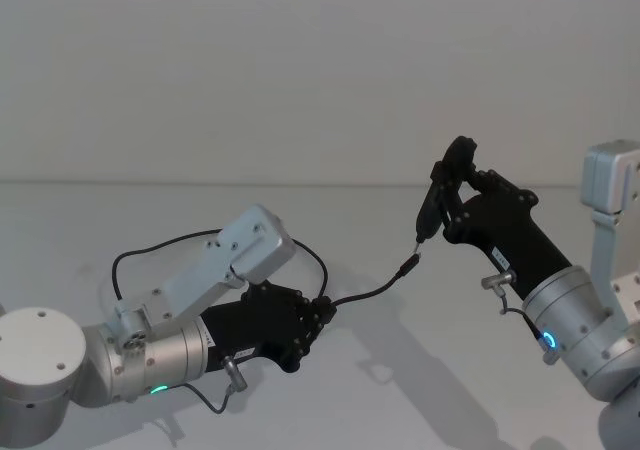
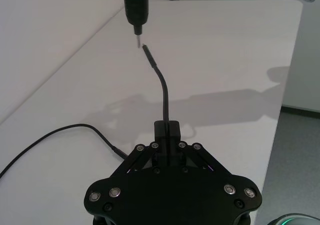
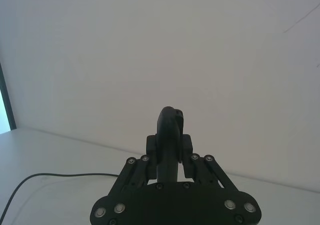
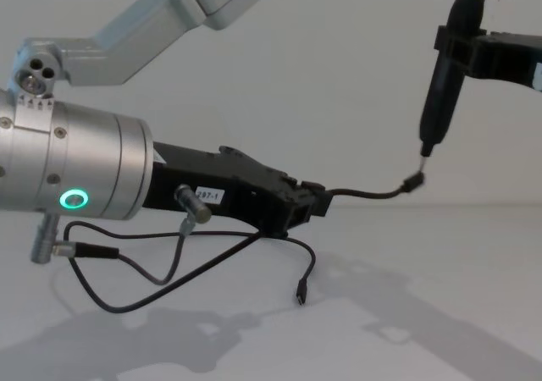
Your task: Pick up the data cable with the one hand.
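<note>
Head view, lower centre: left gripper has its jaws pinched narrow on the data cable, which is lifted off the white table. The cable's plug juts to the upper right, just beside the metal tip of the pen-like tool. That tool is clamped in the right gripper, centre right. The cable's slack loops away left behind the left arm.

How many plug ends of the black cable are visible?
2. One plug sticks out ahead of the left tool, just under the tip of the pen in the right tool. The other plug dangles below the left tool.
</note>
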